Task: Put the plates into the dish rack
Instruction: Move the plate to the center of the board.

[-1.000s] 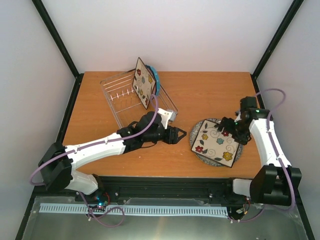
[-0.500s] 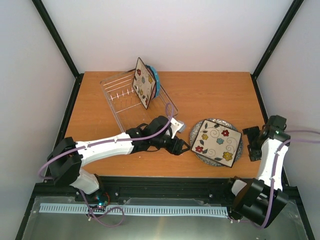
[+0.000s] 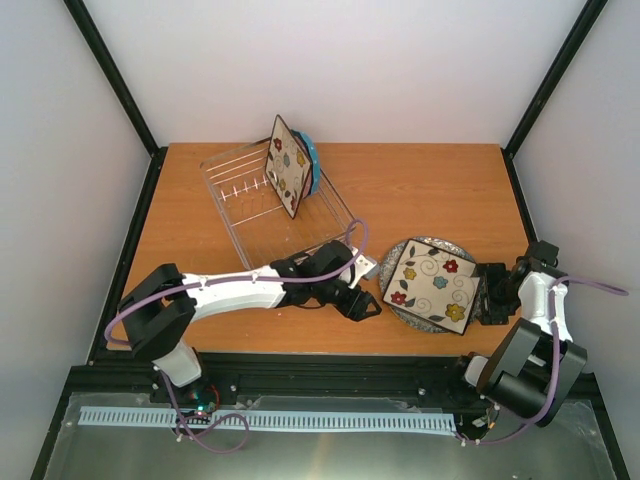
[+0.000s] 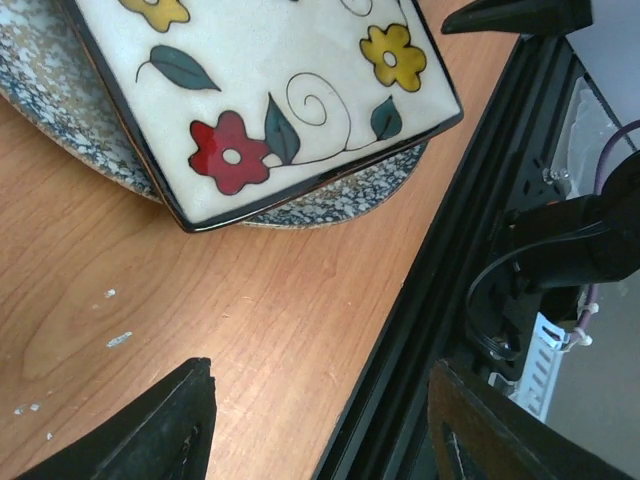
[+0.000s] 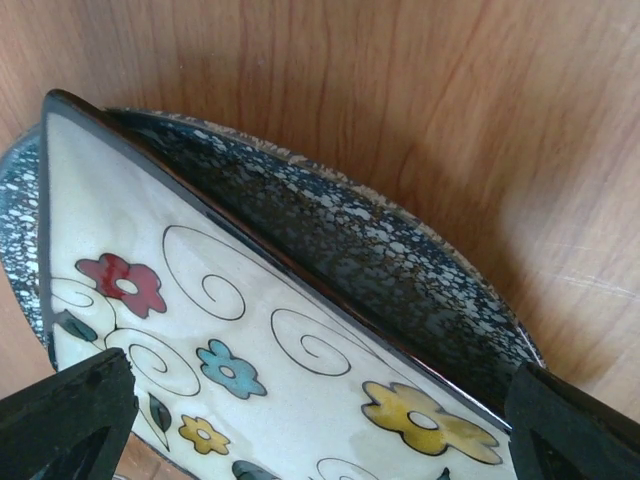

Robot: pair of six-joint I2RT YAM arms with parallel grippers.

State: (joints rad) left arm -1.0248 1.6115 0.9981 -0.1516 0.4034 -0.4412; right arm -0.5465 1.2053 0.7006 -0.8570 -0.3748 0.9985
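A square cream plate (image 3: 432,283) with coloured flowers lies flat on a round grey speckled plate (image 3: 400,310) at the table's front right. My left gripper (image 3: 370,288) is open, low at their left edge, and holds nothing. In the left wrist view the square plate (image 4: 270,90) lies beyond the gripper (image 4: 325,400). My right gripper (image 3: 488,295) is open wide at the plates' right edge. Up close, the square plate (image 5: 250,340) fills the space ahead of the gripper (image 5: 320,370), with the grey plate (image 5: 380,250) under it. The dish rack (image 3: 245,205) holds another square flowered plate (image 3: 287,165) and a blue plate (image 3: 313,160), both on edge.
The table's black front rail (image 3: 330,365) runs close behind the left gripper and shows as a dark frame (image 4: 440,300) in the left wrist view. The right gripper's finger (image 4: 520,15) pokes into that view's top right corner. Bare wood (image 3: 420,190) lies behind the flat plates.
My left gripper has slid right and forward to the flat plates' left edge. My right arm swung out to the right and came back low at their right edge.
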